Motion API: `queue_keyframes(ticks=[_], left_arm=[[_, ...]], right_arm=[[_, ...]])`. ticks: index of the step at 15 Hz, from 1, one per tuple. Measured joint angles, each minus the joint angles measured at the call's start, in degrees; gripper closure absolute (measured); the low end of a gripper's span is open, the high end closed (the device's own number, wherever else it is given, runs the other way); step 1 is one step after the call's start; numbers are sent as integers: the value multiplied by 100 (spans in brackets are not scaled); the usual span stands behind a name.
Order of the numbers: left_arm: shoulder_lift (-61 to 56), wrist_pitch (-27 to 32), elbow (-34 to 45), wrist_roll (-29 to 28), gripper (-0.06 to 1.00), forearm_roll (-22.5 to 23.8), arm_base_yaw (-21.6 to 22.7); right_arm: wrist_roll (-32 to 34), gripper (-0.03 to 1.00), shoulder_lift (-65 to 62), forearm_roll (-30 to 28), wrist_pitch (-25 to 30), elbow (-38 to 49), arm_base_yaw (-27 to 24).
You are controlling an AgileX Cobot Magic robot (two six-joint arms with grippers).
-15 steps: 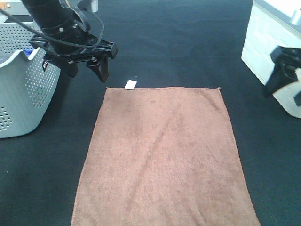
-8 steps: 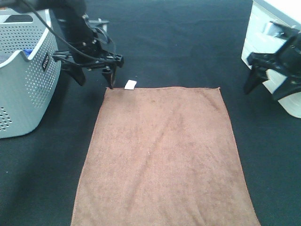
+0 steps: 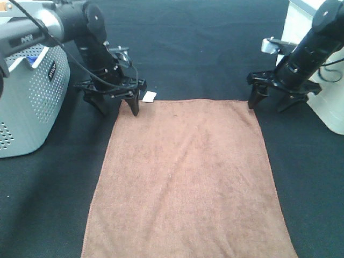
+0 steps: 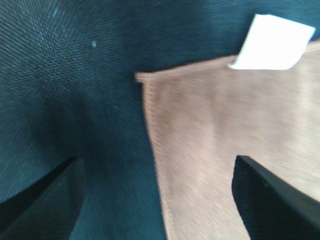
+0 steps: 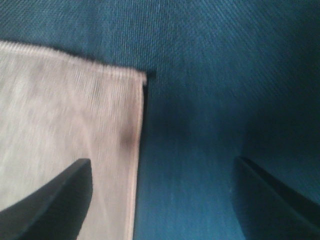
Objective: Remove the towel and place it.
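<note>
Both spread, left end effector [image 3: 118, 106] and right end effector [image 3: 267, 103] straddle the plush rectangular towel's [image 3: 188, 177] upper corners; wrist views reveal its hem.

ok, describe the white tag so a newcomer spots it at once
Start at the brown towel lying flat on the black surface. Follow its far edge to the corner nearest the grey basket, by the left tool. The tag is the small white square poking past that edge, the only white on the cloth.
</note>
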Motion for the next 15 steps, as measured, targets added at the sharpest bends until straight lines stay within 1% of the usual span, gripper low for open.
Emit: queue_keyframes(ticks=[3, 6, 9, 12, 13, 14, 15], left_arm=[[74, 23, -63, 0, 19, -80, 0], [86, 23, -69, 29, 19, -143, 17], [97, 23, -74, 80, 20, -361, 23], [115, -74, -80, 80, 21, -401, -155], [120, -126, -80, 74, 22, -407, -195], [120, -143, -92, 63, 27, -395, -212], [138, -166, -97, 40, 35, -384, -212]], right_arm=[[-6, 23, 350, 115, 23, -298, 0], [-34, 23, 453, 252, 34, -407, 6], [-132, 23, 504, 183, -246, -413, 269], [-166, 23, 584, 74, -516, -476, 544], [-166, 24, 596, 40, -573, -476, 596], [-166, 28, 596, 6, -619, -476, 607], [-166, 32, 602, -97, -636, -476, 625]])
